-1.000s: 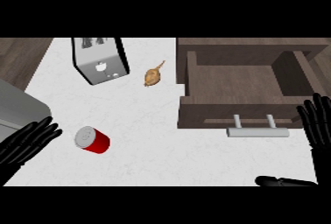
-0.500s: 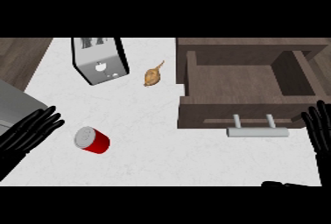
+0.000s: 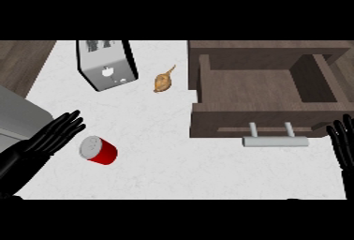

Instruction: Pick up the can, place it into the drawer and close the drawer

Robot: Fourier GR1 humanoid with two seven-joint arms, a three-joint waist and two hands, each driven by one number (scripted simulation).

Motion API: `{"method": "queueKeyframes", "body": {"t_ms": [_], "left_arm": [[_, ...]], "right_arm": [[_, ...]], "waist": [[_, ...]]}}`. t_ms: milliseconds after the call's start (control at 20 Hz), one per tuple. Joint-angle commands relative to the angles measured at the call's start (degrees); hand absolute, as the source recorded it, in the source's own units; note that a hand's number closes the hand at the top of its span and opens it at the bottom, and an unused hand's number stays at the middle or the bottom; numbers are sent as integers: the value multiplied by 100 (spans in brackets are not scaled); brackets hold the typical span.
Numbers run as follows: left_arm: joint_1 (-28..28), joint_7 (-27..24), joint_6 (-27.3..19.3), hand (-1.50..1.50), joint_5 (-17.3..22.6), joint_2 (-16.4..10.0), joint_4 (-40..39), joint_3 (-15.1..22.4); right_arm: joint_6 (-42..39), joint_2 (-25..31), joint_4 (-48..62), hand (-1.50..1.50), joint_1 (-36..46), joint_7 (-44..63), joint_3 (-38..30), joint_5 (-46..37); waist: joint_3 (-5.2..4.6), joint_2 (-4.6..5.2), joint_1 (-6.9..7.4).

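A red can (image 3: 98, 150) with a grey speckled lid stands upright on the white counter at the lower left. My left hand (image 3: 47, 138) is just left of it, fingers straight and spread, apart from the can by a small gap. The brown drawer (image 3: 257, 96) stands pulled out at the right, with nothing visible inside and a silver handle (image 3: 274, 140) on its front. At the right edge my right hand (image 3: 342, 146) rests open with fingers up, beside the handle's end.
A silver toaster (image 3: 106, 63) stands at the back left. A small tan pastry-like item (image 3: 165, 81) lies between toaster and drawer. A grey appliance corner (image 3: 15, 115) juts in at the far left. Dark wood borders the counter's upper left.
My left hand has moved up and forward, closer alongside the can. My right hand has slid lower and further toward the right edge. The can and drawer stay put.
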State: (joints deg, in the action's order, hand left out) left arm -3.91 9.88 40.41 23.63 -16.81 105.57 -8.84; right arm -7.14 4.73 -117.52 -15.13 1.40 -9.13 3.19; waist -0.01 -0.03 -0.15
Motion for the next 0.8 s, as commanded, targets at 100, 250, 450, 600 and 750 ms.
{"method": "queueKeyframes", "body": {"t_ms": [100, 250, 450, 600, 750], "left_arm": [[-120, -1167, 267, -150, -1323, 458, -744, 23], [394, -955, -36, -150, -1409, 532, -1108, 115], [186, -1445, 278, -150, -1513, 269, -1410, -213], [528, -2328, 309, -150, -2064, 190, -2462, -333], [285, -1875, 211, -150, -1853, 239, -1948, -338]], "right_arm": [[-92, 2, -187, -150, -81, 54, -214, 128], [-215, 153, 94, -150, 203, 105, -403, 217], [-37, -209, 284, -150, 186, -174, -66, -197], [-270, -36, 208, -150, 127, -97, -234, 62], [-192, -88, 215, -150, 317, 98, -245, 37]], "waist": [[-3, 1, 0], [0, 3, -4], [-1, 2, 8], [-3, 6, -17], [1, 0, 11]]}}
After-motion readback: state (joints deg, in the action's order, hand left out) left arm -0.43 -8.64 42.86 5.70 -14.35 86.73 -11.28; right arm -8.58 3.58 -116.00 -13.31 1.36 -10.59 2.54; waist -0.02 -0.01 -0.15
